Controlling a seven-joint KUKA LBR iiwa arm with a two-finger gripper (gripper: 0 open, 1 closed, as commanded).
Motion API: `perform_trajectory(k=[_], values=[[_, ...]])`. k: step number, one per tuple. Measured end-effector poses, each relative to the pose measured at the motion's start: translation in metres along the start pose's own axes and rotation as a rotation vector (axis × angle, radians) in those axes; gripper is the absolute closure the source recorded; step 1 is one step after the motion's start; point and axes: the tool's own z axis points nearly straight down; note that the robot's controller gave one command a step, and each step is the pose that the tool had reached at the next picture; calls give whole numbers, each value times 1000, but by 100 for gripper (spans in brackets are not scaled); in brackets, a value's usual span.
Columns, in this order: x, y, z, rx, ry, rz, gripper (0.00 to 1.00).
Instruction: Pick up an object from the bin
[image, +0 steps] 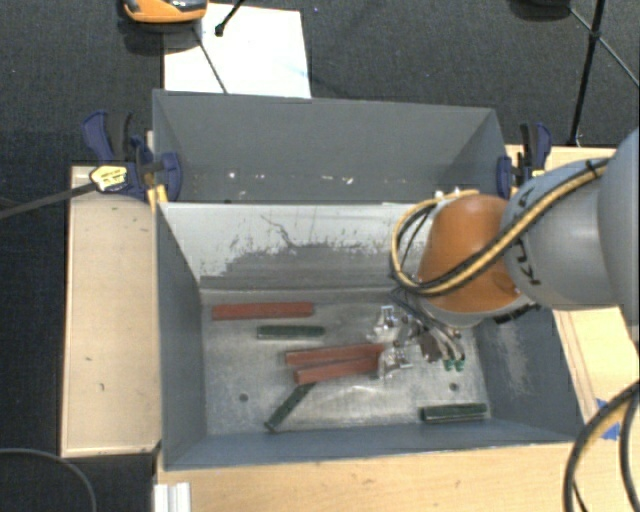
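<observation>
Two of the red-brown bars (335, 363), flat, matte and square-edged, lie side by side mid-bin with their long axis running roughly nine to three o'clock. Their three o'clock ends reach the gripper (396, 349), so your target stretches away at nine o'clock. You cannot tell whether the jaws are spread or pressed together. A dark green stick (453, 411) lies at five o'clock on the scuffed grey bin (235, 385).

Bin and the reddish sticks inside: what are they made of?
The bin looks like dull grey metal: its floor is scuffed and scratched pale. The reddish sticks look matte, maybe painted wood or plastic; their flat, even colour leaves it open.
</observation>
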Motion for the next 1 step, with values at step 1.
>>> perform_trajectory(k=[1], values=[[-53, 18, -134, -1, 6, -313, 100]])
